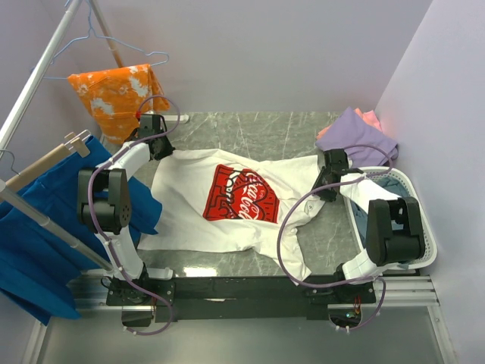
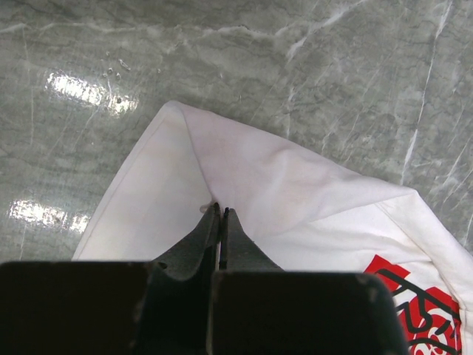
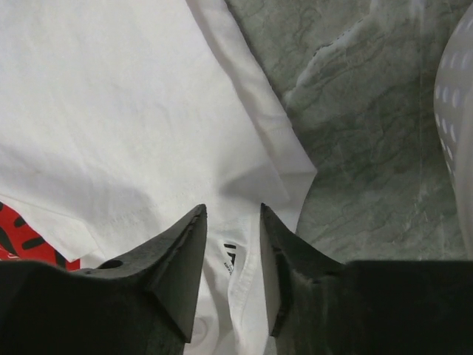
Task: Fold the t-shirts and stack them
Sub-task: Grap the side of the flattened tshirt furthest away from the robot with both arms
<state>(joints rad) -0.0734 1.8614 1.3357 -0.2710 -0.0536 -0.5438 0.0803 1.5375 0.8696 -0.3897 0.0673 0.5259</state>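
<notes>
A white t-shirt (image 1: 189, 205) with a red-and-white chest print (image 1: 241, 194) lies spread across the marble table (image 1: 250, 125). My left gripper (image 1: 161, 148) is at the shirt's far left corner. In the left wrist view its jaws (image 2: 220, 210) are shut on a pinch of the white cloth (image 2: 281, 177), whose folds run to the tips. My right gripper (image 1: 326, 171) is at the shirt's right end. Its fingers (image 3: 233, 211) stand apart over the white cloth (image 3: 111, 111), with a seam and a small label lying between them. A purple t-shirt (image 1: 356, 135) and a salmon-pink one (image 1: 370, 117) lie bunched at the far right.
A white perforated basket (image 1: 424, 220) stands at the right edge, its wall (image 3: 458, 111) close to my right gripper, with grey-blue cloth (image 1: 390, 182) inside. On the left, a clothes rack carries an orange splotched garment (image 1: 117, 91) and a large blue cloth (image 1: 45, 227).
</notes>
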